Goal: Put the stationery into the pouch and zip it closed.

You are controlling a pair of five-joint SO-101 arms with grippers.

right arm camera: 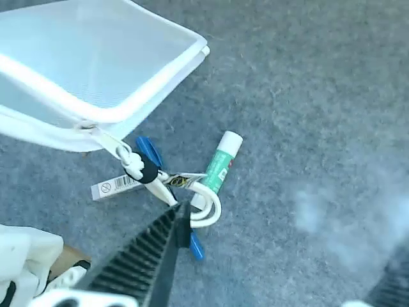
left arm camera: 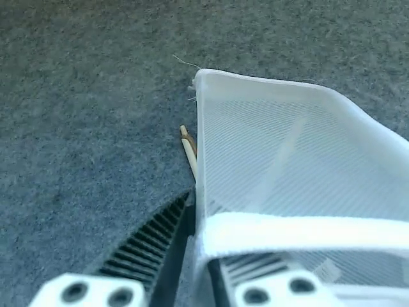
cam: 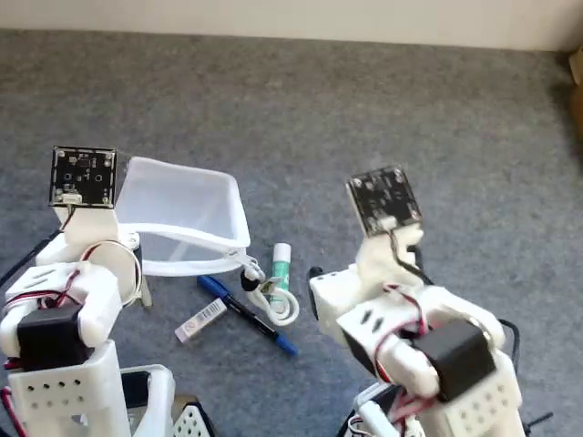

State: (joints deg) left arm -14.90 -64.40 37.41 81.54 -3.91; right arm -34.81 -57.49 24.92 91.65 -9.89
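Note:
A white mesh pouch [cam: 182, 211] is held open above the grey carpet, mouth towards the arms. My left gripper [left arm camera: 201, 240] is shut on its rim [left arm camera: 300, 231], at the pouch's left corner [cam: 137, 248]. In front of the pouch lie a green-and-white glue stick [cam: 281, 265], a blue pen [cam: 246, 315], a small white labelled stick [cam: 200, 320] and a white cord loop [cam: 285, 310]. The right wrist view shows the glue stick [right arm camera: 221, 166], pen [right arm camera: 147, 152], labelled stick [right arm camera: 115, 187] and zipper pull [right arm camera: 142, 169]. My right gripper [right arm camera: 287, 249] hangs open above them, holding nothing.
A wooden pencil tip [left arm camera: 188, 144] pokes out beside the pouch's left side. Grey carpet [cam: 437, 118] stretches behind and to the right. The arm bases [cam: 82, 382] stand at the near edge.

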